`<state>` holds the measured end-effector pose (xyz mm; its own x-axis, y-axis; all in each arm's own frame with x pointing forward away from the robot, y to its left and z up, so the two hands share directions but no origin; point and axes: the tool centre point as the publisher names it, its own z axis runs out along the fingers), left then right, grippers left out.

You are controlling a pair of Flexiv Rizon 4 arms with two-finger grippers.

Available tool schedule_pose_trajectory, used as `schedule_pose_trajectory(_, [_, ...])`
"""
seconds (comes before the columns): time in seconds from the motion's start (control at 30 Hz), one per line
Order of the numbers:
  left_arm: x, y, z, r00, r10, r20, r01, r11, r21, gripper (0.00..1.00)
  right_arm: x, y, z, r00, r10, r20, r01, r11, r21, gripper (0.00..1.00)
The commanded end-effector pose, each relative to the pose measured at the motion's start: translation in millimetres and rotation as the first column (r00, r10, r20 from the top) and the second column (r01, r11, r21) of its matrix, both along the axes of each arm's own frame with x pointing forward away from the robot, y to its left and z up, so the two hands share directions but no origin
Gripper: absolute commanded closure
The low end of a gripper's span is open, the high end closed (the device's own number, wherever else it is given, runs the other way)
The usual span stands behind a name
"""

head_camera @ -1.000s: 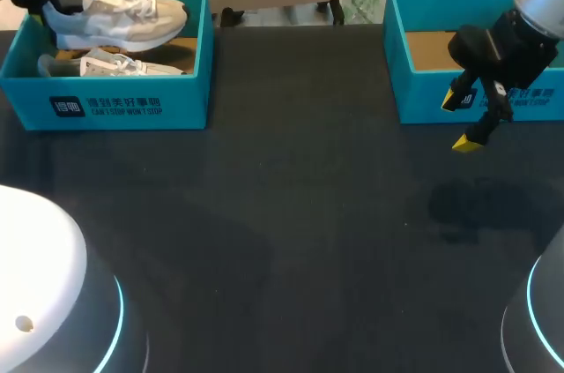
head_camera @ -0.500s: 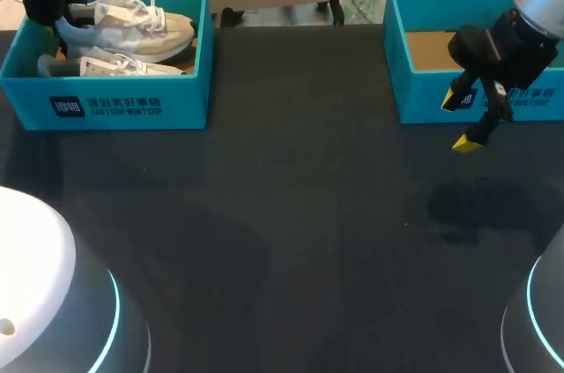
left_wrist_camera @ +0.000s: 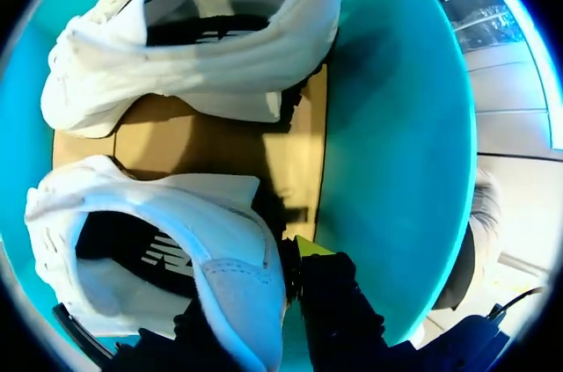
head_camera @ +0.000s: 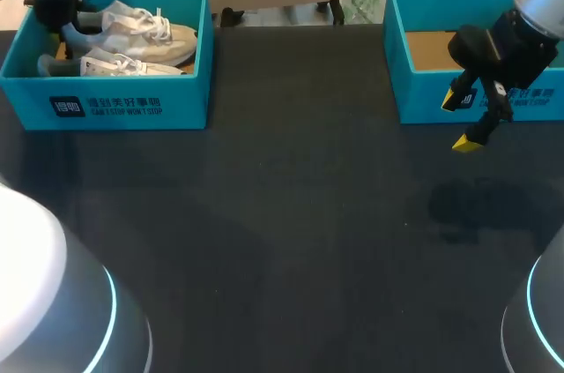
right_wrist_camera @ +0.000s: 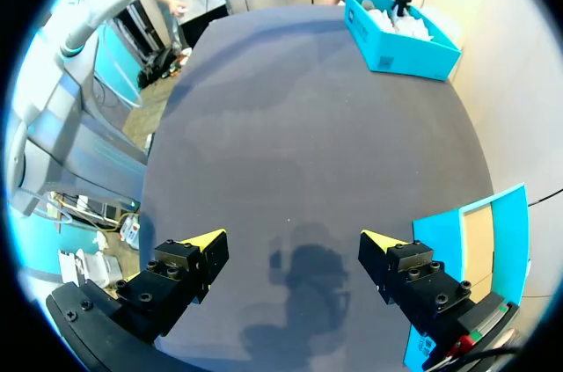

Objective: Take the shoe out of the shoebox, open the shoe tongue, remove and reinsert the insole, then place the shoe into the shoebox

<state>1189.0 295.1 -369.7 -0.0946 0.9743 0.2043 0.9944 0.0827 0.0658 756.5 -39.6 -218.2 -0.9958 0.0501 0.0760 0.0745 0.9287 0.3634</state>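
At the far left, the left gripper is clamped on the heel of a white shoe lying inside the teal shoebox just beside a second shoe, while the right gripper hangs spread wide and empty over the table, just in front of another teal box at the far right.

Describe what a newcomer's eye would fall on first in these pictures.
Two white lace-up sneakers lie in the teal cardboard shoebox at the far left of the dark table, the left gripper clamped on the heel of the rear sneaker. At far right, the right gripper hovers open, yellow-tipped, before a second teal cardboard box.
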Motion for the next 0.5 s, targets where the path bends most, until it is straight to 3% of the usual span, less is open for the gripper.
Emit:
schedule_pose_trajectory(0.03, [10.9,-0.6,-1.3,0.999,0.007,-0.039,-0.007,1.0,0.007,1.0,0.2,0.0,-0.7,1.0,0.0,0.0,0.0,1.0,-0.002,0.0])
schedule_pose_trajectory(0.17, [11.6,0.4,-2.2,0.999,-0.003,-0.046,0.004,1.0,0.015,0.97,0.2,0.0,-0.7,1.0,0.0,0.0,0.0,1.0,-0.002,0.0])
schedule_pose_trajectory(0.27, [12.3,1.4,-4.8,0.999,-0.014,-0.05,0.015,1.0,0.017,0.76,0.2,0.0,-0.7,1.0,0.0,0.0,0.0,1.0,-0.002,0.0])
schedule_pose_trajectory(0.43, [8.9,4.6,3.1,0.998,-0.025,-0.052,0.025,1.0,0.002,0.55,0.2,0.0,-0.7,1.0,0.0,0.0,0.0,1.0,-0.002,0.0])
schedule_pose_trajectory(0.47, [7.8,4.8,6.3,0.999,-0.026,-0.048,0.026,1.0,-0.006,0.46,0.2,0.0,-0.7,1.0,0.0,0.0,0.0,1.0,-0.002,0.0])
schedule_pose_trajectory(0.5, [6.6,4.9,9.2,0.998,-0.032,-0.046,0.032,0.999,-0.014,0.22,0.2,0.0,-0.7,1.0,0.0,0.0,0.0,1.0,-0.002,0.0])
